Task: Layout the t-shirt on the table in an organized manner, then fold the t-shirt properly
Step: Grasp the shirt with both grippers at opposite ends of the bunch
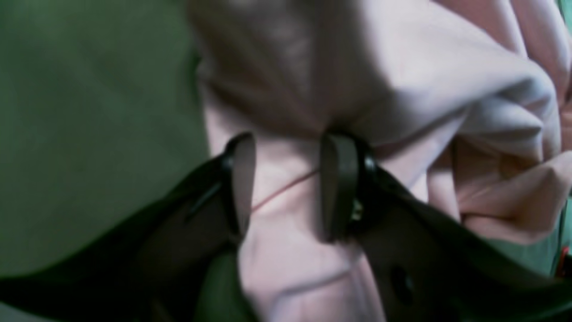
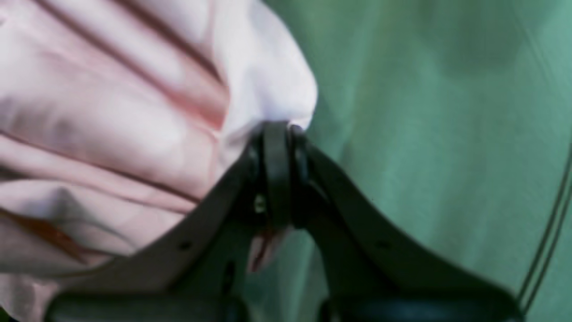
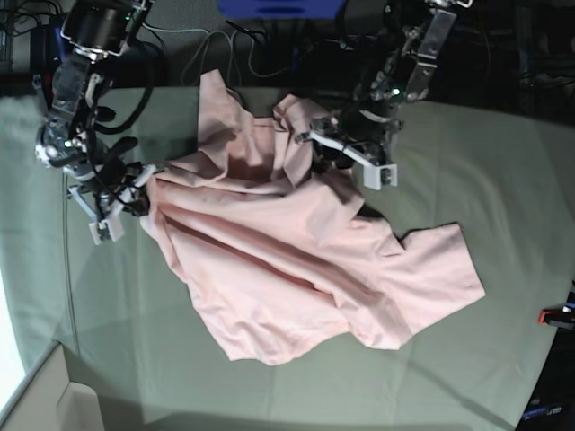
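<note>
The light pink t-shirt (image 3: 296, 260) lies crumpled and skewed across the middle of the grey-green table (image 3: 467, 180). No lettering shows. My right gripper (image 3: 135, 184) is at the shirt's left edge. In the right wrist view its jaws (image 2: 279, 127) are pressed together on a pinch of the shirt (image 2: 111, 112) above the table (image 2: 424, 134). My left gripper (image 3: 346, 153) is over the bunched far part of the shirt. In the left wrist view it (image 1: 290, 143) stands open, its fingers (image 1: 339, 183) either side of a seamed fold of the shirt (image 1: 357, 67), with table (image 1: 89, 134) to the left.
A red clamp (image 3: 552, 316) sits at the table's right edge. Cables (image 3: 225, 45) and a blue object (image 3: 278, 7) lie behind the far edge. A beige box corner (image 3: 45, 395) is at the bottom left. A thin cable (image 2: 549, 232) runs beside the right gripper.
</note>
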Available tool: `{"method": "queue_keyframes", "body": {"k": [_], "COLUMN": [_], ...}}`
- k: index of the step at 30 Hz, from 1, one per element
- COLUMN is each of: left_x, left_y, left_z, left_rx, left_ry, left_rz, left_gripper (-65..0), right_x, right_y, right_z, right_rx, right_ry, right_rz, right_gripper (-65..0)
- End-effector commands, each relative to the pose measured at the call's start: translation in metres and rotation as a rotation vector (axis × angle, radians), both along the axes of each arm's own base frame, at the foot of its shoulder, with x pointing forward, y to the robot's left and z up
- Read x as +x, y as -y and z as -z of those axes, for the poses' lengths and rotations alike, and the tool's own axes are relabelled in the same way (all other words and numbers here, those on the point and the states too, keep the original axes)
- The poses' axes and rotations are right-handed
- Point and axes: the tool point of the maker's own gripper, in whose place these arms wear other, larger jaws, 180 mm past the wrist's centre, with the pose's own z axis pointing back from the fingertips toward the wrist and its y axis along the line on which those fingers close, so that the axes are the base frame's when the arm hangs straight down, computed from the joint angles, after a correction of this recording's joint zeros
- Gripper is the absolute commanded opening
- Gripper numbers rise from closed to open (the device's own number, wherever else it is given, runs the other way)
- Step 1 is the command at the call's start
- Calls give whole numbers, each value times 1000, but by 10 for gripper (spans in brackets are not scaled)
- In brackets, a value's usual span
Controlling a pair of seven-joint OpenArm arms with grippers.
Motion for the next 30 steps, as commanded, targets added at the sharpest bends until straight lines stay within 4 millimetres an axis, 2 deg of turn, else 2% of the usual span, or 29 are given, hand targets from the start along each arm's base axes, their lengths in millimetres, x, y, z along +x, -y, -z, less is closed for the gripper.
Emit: {"method": "queue_keyframes", "body": {"k": [1,5,7,8,9,12,14,16,18,21,24,28,30], "left_x": [-8,-11,-11,-9,-8,-6,-1,14,32,50,63,86,91], "left_y": [10,15,13,11,9,-1,-18,-38,-71,-124,-174,-215,-231], "left_z": [7,17,21,23,25,26,24,11,-6,-27,-46,-78,-91], "left_rx": [-9,4,11,16,22,43,66,75,93,139,193,244,263], "left_ry": [-48,-73,-82,-86,-88,-83,-71,-29,22,85,136,218,247], "left_rz": [37,64,64,60,59,56,38,-11,-92,-199,-288,-344,-369], "left_gripper": [-407,-426,-516,-596,-650,-633,-650,-646,-646,-646,-646,-646,-646], "right_x": [12,12,12,13,14,19,19,18,18,11,6,-2,-4], "right_y": [2,2,2,2,2,2,2,0,-9,-34,-62,-106,-124], "right_z": [-14,-14,-14,-15,-16,-19,-20,-19,-18,-10,-13,-26,-33], "right_rx": [4,4,4,4,5,3,3,7,10,17,17,30,36], "right_ry": [58,58,58,61,65,74,75,74,70,43,51,85,105], "right_rz": [-1,-1,-1,-1,-1,-1,-1,-2,-28,-102,-187,-302,-352], "right_gripper": [-650,-650,-650,-650,-650,-650,-650,-650,-650,-650,-650,-650,-635]}}
